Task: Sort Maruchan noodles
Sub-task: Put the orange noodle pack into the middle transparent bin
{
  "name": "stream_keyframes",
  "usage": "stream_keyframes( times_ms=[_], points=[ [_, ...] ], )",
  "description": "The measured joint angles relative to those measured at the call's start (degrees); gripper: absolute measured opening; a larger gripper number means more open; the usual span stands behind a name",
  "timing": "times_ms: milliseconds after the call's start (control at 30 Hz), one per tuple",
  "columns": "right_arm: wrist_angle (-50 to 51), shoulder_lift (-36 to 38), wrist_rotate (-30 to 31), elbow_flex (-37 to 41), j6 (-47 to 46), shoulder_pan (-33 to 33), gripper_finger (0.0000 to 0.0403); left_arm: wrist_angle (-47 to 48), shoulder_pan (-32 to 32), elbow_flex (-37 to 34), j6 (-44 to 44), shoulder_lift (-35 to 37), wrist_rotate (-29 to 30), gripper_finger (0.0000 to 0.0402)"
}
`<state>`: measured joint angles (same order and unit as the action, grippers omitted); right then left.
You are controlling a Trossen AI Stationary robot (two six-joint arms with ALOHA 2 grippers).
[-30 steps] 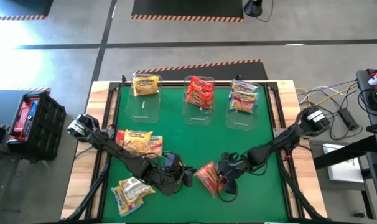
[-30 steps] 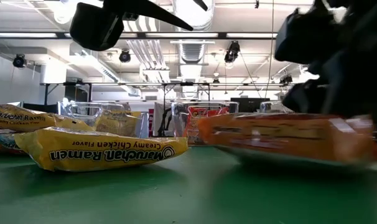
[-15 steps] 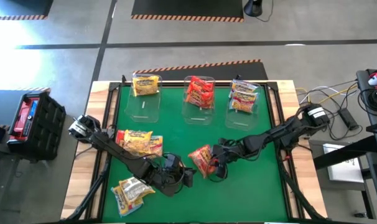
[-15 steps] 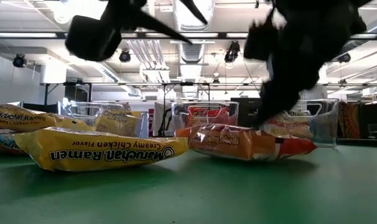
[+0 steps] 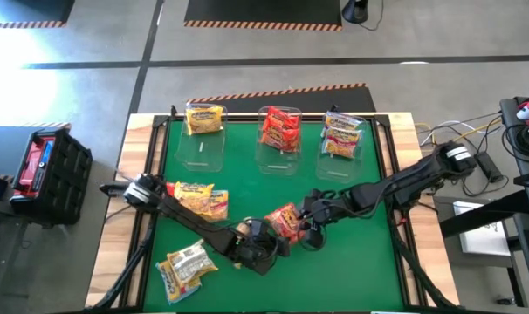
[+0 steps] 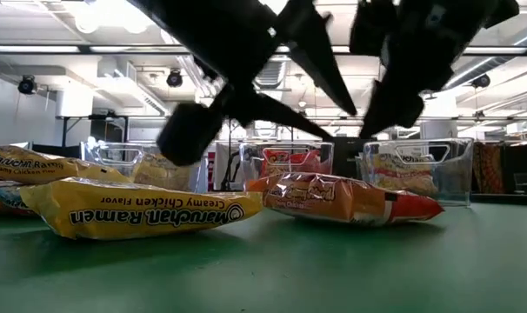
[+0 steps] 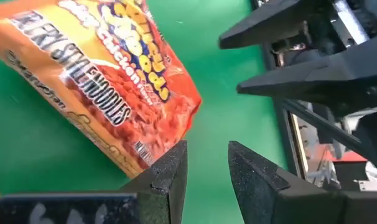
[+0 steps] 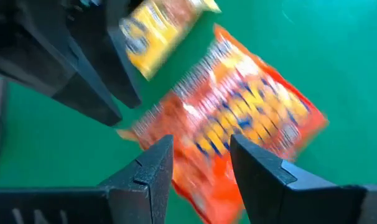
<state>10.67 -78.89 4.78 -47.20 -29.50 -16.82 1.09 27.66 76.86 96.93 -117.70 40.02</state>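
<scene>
An orange-red noodle packet point(image 5: 285, 221) lies flat on the green mat point(image 5: 360, 262), a little near of its middle. My right gripper point(image 8: 201, 152) hangs above the packet's right end point(image 6: 403, 204), pointing down at a slant. Its fingers are apart, and only the packet below shows between them. My left gripper point(image 7: 207, 163) comes in low from the near left, its fingers narrowly apart with bare mat between them. Its tips stand at the packet's near corner point(image 7: 176, 134); I cannot tell whether one finger touches it.
Three clear bins stand along the far edge, holding yellow point(image 5: 203, 118), red point(image 5: 280, 129) and pale point(image 5: 341, 135) packets. More yellow packets lie at the left point(image 5: 195, 199) and near left point(image 5: 186, 266). Bare mat lies at the near right. A black crate point(image 5: 46, 166) stands off the table's left side.
My right gripper has carried the orange-red packet toward the far left, then risen off it. The packet now lies flat and still, nearer the mat's middle. My left gripper has dropped and gone right, toward the packet.
</scene>
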Motion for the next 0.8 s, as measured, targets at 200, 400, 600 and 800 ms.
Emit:
stream_keyframes(
  times_ms=[200, 400, 600, 800],
  points=[
    [7.64, -0.23, 3.37, 0.42, -1.33, 0.00, 0.0147, 0.37, -1.20, 1.90, 0.67, -2.94, 0.01, 0.0099],
    [11.92, -1.15, 4.25, 1.19, -7.58, 0.26, 0.0148, 0.42, -2.19, 1.83, 1.63, -3.77, -0.01, 0.0099],
    [13.14, -0.92, 4.24, 1.49, -10.21, 0.26, 0.0148, 4.27, -2.20, 1.87, 4.06, -3.77, -0.43, 0.0099],
    [13.51, 0.97, 3.77, 1.51, -10.41, 0.35, 0.0148, 9.49, -2.05, 1.90, 7.78, -3.53, -1.71, 0.0086]
  ],
)
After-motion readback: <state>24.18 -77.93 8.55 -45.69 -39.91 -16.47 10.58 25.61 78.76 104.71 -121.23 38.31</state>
